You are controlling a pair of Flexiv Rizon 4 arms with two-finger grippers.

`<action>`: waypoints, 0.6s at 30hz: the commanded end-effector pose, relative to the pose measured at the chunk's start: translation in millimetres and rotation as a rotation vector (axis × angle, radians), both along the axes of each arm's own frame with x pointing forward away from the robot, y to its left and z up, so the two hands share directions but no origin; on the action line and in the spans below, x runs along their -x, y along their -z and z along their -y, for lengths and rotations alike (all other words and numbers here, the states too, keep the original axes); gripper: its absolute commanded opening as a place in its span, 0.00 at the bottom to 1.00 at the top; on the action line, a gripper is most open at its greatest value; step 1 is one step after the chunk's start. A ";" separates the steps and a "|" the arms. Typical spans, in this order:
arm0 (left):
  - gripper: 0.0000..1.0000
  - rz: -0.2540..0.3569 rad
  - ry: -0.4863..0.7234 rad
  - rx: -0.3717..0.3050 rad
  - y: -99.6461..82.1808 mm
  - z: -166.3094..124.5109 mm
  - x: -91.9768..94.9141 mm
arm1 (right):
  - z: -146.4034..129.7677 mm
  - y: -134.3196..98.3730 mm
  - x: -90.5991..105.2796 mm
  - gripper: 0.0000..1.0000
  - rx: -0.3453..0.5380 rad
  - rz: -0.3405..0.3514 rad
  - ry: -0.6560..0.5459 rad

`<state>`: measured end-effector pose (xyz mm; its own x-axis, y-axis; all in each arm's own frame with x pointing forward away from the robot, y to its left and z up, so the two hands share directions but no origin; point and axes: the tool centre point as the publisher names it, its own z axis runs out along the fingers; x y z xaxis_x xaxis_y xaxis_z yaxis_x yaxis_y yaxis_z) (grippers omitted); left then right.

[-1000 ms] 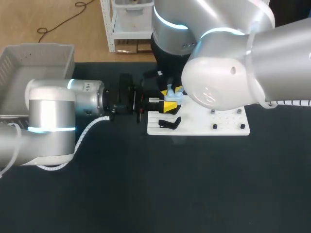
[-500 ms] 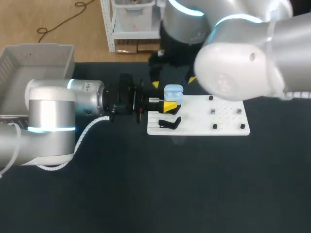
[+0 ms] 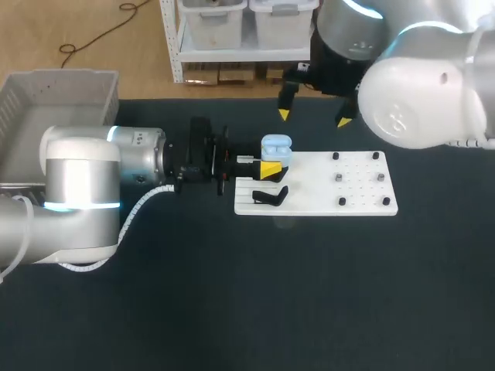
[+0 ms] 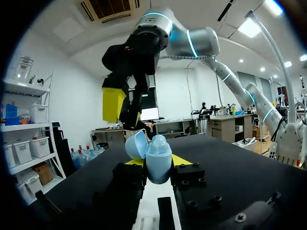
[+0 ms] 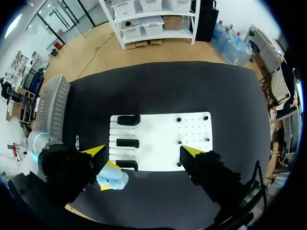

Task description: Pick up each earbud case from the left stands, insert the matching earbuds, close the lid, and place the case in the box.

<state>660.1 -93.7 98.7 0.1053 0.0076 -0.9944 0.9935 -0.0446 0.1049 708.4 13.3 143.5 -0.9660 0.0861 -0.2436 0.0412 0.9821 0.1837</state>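
My left gripper is shut on a light blue earbud case above the left end of the white stand board. Seen from the left wrist, the case sits upright between the yellow tips of the left gripper, its lid tipped open. My right gripper hangs open above the board's far edge, apart from the case, with nothing in it. From the right wrist, the right gripper looks straight down on the board and the case.
Black stands line the board's left side, one just in front of the case. Small dark pegs dot its right half. A grey box stands at the table's far left.
My right gripper has opened wide, lifted off the case and drawn back to the right. The left arm and the case have not moved.
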 end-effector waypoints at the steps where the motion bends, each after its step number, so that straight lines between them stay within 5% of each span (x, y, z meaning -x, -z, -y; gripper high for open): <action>1: 0.00 0.002 -0.005 0.007 2.4 -0.5 1.6 | -4.9 9.2 -12.5 1.00 0.005 -0.037 -0.003; 18: 0.00 0.002 -0.005 0.007 2.4 -0.5 1.6 | -7.0 20.6 26.4 1.00 0.018 -0.160 -0.025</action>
<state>660.0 -93.7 98.7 0.1053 0.0076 -0.9944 0.9935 -0.0447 0.1049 689.0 21.9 119.9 -0.9947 0.0578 -0.0853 0.0437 0.9864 0.1587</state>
